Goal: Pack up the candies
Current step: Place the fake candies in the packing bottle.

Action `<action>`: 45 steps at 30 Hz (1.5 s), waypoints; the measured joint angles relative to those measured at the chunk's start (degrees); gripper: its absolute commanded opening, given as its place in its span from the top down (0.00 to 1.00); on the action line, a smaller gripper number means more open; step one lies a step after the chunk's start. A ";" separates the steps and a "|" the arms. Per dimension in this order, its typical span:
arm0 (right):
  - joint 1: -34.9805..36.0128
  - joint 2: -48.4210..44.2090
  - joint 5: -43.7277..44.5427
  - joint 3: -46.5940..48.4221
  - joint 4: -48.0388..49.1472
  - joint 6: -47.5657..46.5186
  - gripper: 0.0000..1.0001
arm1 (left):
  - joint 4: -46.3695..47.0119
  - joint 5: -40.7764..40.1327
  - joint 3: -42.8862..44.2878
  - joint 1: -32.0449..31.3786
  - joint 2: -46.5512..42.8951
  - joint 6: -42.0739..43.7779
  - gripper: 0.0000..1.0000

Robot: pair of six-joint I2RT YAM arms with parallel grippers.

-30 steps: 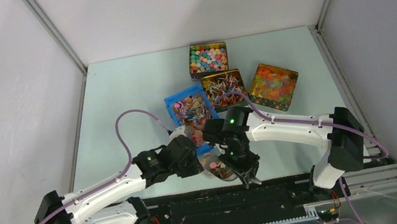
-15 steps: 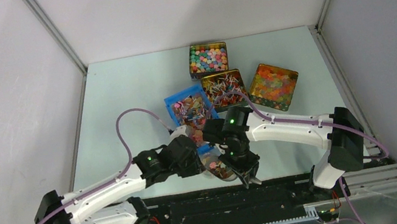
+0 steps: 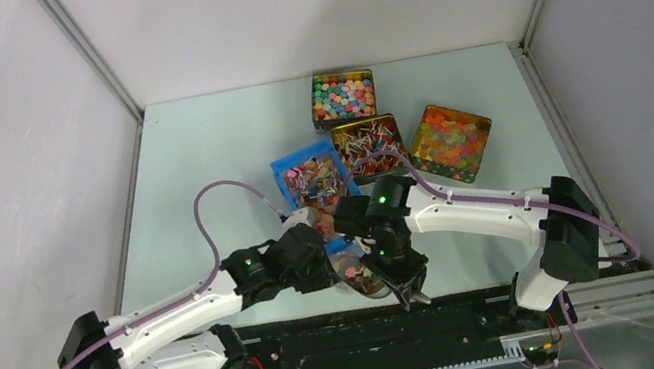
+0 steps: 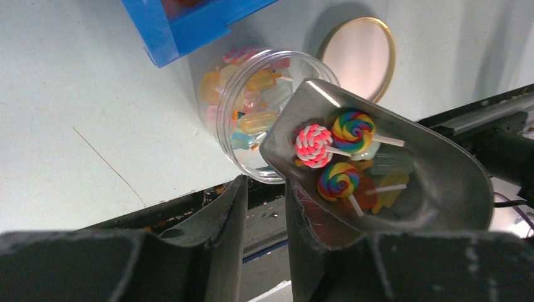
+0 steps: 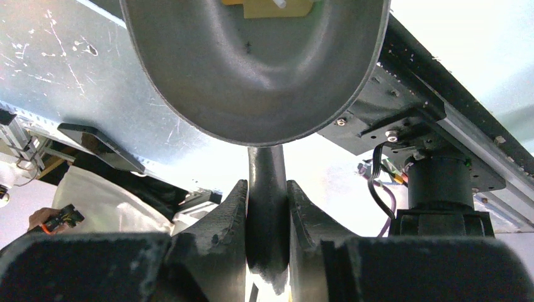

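Lollipops with white sticks fill a gold tin, and more candies lie in the blue tray. A clear jar stands upright at the table's near edge, part full of pastel sweets. My right gripper is shut on the handle of a metal scoop. The scoop holds swirl lollipops and ice-lolly shapes, its lip at the jar mouth. My left gripper sits just short of the jar, jaws a narrow gap apart with nothing between them.
A gold lid ring lies beside the jar. A tin of round pastel balls and a tin of orange-yellow jelly pieces stand at the back. The black rail runs along the near edge.
The left wrist has shifted very slightly to the right. The right arm and scoop have stayed still.
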 measured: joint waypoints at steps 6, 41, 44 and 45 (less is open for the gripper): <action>0.09 0.00 0.04 0.00 -0.26 0.17 1.00 | 0.00 0.98 0.00 0.00 2.71 0.26 0.68; 0.74 0.00 -0.85 0.22 -0.96 0.66 1.00 | 0.46 1.29 0.04 0.00 -0.13 -0.48 0.62; 0.74 0.00 -0.85 0.94 -1.44 0.68 1.00 | 0.66 1.38 0.04 0.00 0.48 -0.48 0.62; 0.74 0.00 -0.85 1.25 -1.60 0.68 1.00 | 0.68 1.36 0.04 0.00 0.59 -0.48 0.62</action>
